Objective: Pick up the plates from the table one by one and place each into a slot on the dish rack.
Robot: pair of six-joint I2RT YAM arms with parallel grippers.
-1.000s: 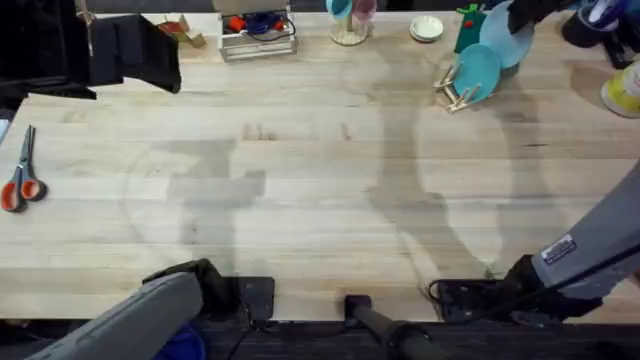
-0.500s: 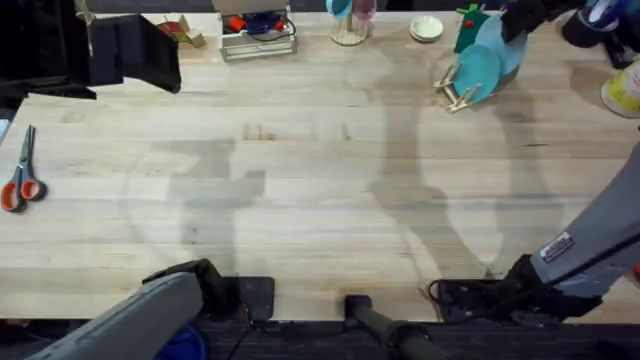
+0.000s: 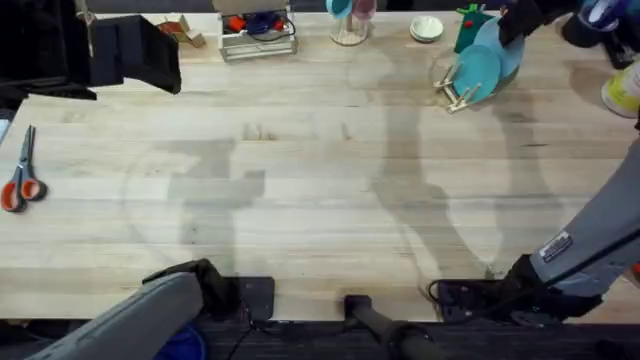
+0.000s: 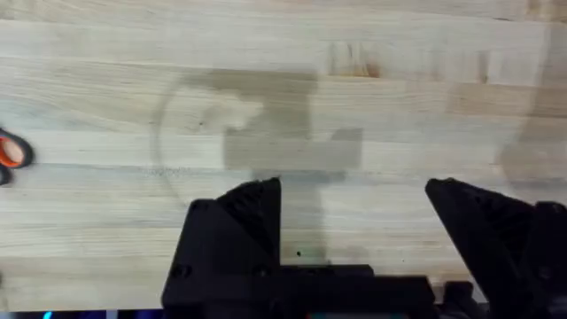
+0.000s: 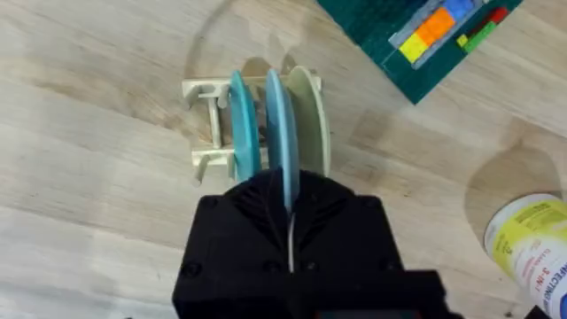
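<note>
The light blue plate (image 5: 282,133), rigid, light and slick-glazed, is pinched at its rim by the right hand (image 5: 290,208) in the dish rack (image 3: 455,92) at the desk's (image 3: 320,180) 1 o'clock corner.

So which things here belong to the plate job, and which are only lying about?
Job: light blue plate, teal plate, pale cream plate, light-wood dish rack, right tool.
Lying about: orange-handled scissors, yellow-labelled bottle, grey wire tray.

Bright, even light; soft arm shadows on table (image 3: 300,200); near arms blurred; no glare.
</note>
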